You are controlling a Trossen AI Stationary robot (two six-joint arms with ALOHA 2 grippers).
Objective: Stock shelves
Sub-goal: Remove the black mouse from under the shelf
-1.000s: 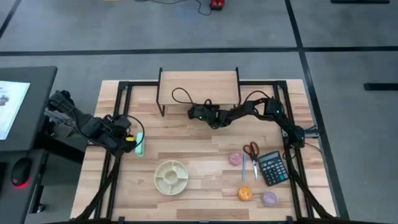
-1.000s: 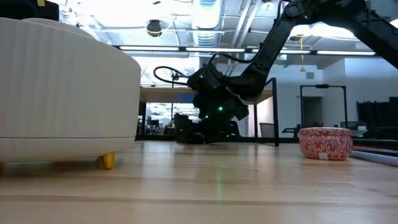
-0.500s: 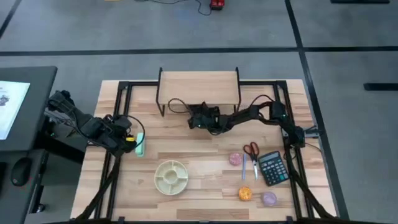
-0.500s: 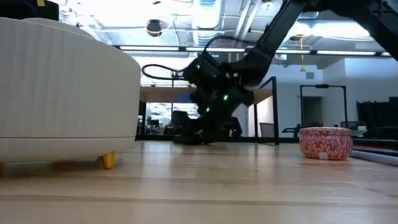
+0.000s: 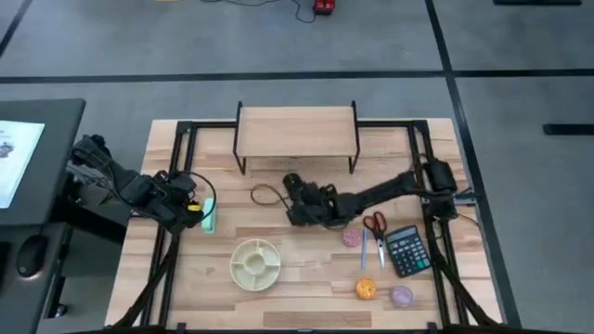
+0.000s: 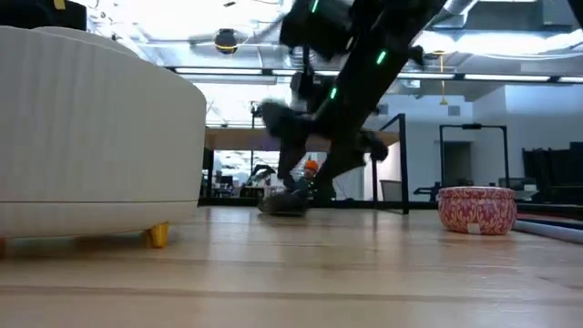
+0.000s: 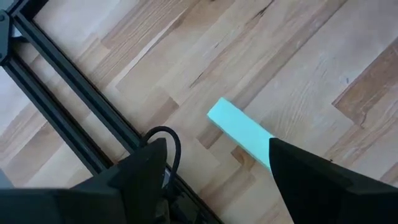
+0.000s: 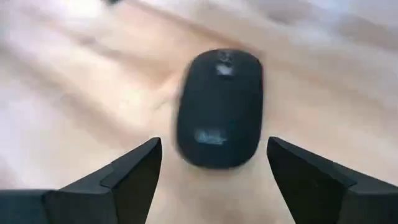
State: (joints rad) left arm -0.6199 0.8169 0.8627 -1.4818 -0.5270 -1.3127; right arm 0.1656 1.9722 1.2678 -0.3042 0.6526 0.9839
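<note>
The shelves (image 5: pixel 297 130) stand at the table's far middle, their plank top bare. A black computer mouse (image 8: pixel 219 109) lies flat on the table in front of them, seen low as a dark shape (image 6: pixel 287 202). My right gripper (image 8: pixel 214 142) hovers open just above the mouse, a finger standing on either side of its near end; from above the gripper (image 5: pixel 299 211) hides the mouse. My left gripper (image 7: pixel 214 155) is open at the table's left edge, its right finger over the end of a mint-green bar (image 7: pixel 241 134) that lies flat on the wood.
A round divided dish (image 5: pixel 255 263) sits near the front middle. Red-handled scissors (image 5: pixel 374 224), a calculator (image 5: pixel 405 250), a pink tin (image 5: pixel 351 237), an orange disc (image 5: pixel 366 289) and a purple one (image 5: pixel 401 296) lie at the right front. Black frame rails (image 5: pixel 172 250) run along both sides.
My right gripper has drawn back from under the shelves' front edge toward the table's near edge, rising as it went. My left arm has kept still.
</note>
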